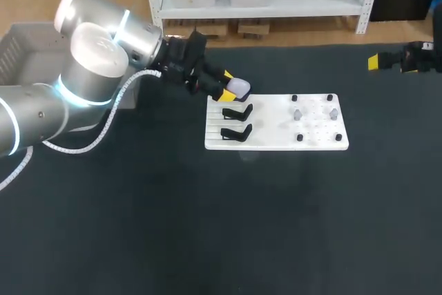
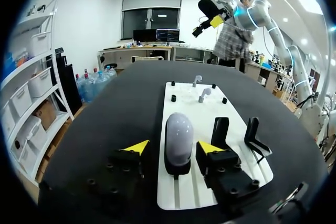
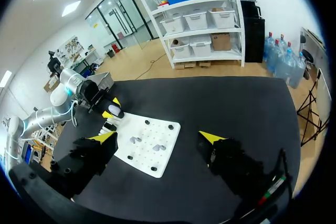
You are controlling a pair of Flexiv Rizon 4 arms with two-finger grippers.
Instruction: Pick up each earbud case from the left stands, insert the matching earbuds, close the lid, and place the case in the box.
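Note:
A white earbud case (image 1: 239,88) (image 2: 178,136) stands in the rearmost black stand on the white board (image 1: 276,141). My left gripper (image 1: 228,85) (image 2: 174,147) straddles it, open, with a small gap between each yellow-tipped finger and the case. Two small earbuds (image 1: 298,114) (image 2: 203,94) sit among black pegs on the board's right half. Far off at the table's back right, my right gripper (image 1: 376,62) (image 3: 157,139) hangs open and holds nothing. From there the case (image 3: 113,111) shows small and distant, between the left arm's fingers.
Two more black stands (image 1: 237,111) (image 1: 237,132) in front of the case hold nothing. A grey box (image 1: 21,46) sits off the table's left rear corner, behind my left arm. Dark tabletop surrounds the board.

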